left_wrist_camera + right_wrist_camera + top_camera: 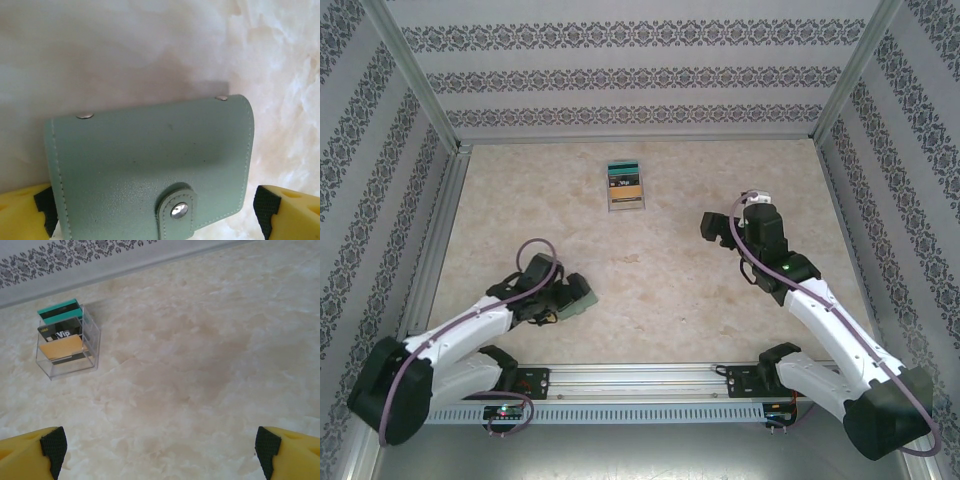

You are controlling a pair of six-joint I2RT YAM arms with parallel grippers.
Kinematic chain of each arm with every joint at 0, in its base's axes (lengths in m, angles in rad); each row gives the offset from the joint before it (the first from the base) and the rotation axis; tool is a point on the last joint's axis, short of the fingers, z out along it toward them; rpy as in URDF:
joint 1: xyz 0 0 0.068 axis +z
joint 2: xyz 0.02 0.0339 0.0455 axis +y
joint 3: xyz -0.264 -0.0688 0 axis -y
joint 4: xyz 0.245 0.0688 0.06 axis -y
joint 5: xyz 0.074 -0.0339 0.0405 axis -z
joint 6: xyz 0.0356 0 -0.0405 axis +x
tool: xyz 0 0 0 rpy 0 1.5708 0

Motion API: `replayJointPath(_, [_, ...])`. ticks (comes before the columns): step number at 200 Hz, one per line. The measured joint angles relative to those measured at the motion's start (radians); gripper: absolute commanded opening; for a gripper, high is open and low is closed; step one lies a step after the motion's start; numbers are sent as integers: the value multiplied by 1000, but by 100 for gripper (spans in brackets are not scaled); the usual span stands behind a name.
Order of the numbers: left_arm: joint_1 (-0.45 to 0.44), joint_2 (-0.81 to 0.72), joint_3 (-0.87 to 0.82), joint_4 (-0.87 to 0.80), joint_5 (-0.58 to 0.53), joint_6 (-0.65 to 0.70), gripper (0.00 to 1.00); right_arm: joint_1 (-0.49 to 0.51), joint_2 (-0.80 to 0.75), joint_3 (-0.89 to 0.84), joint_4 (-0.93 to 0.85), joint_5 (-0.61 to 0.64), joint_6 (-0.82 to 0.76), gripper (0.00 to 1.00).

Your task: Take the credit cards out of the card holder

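Closest to the left wrist camera lies the card holder (150, 155). It is a grey-green case, closed, flat on the table (200, 365). Its tab (176, 212) is folded over the near edge and carries a round metal snap stud (179, 210). Two small metal rivets (84, 116) sit along its far edge.

The left gripper (157, 212) stands wide open with the holder between its yellow fingers (292, 212). The finger on the right side of that view is clearly apart from the holder. The other one is just at the holder's edge, and I cannot tell if it touches. From the top view, this holder is in the near left part of the table, at the tip of the left arm.

The credit cards (62, 332) are well apart from it, at the far middle of the table. They lie stacked in a small clear box (92, 347): a teal one at the back, then a dark one with "Vip" written on it, then a tan one.

The right gripper (160, 450) is also wide open and holds nothing. It hangs over bare table on the right side, with the box ahead of it and to its left, near the patterned wall (60, 257).
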State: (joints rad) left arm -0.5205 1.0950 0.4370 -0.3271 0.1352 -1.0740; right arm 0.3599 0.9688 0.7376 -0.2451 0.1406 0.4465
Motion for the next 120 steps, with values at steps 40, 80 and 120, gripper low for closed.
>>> replayJointPath(40, [-140, 263, 192, 27, -67, -5, 100, 30, -4, 0, -30, 2, 16, 98])
replayJointPath(80, [-215, 389, 349, 171, 24, 15, 99, 110, -3, 0, -72, 10, 39, 98])
replayJointPath(120, [-208, 315, 357, 142, 6, 39, 99, 203, 10, 0, -88, 43, 98, 98])
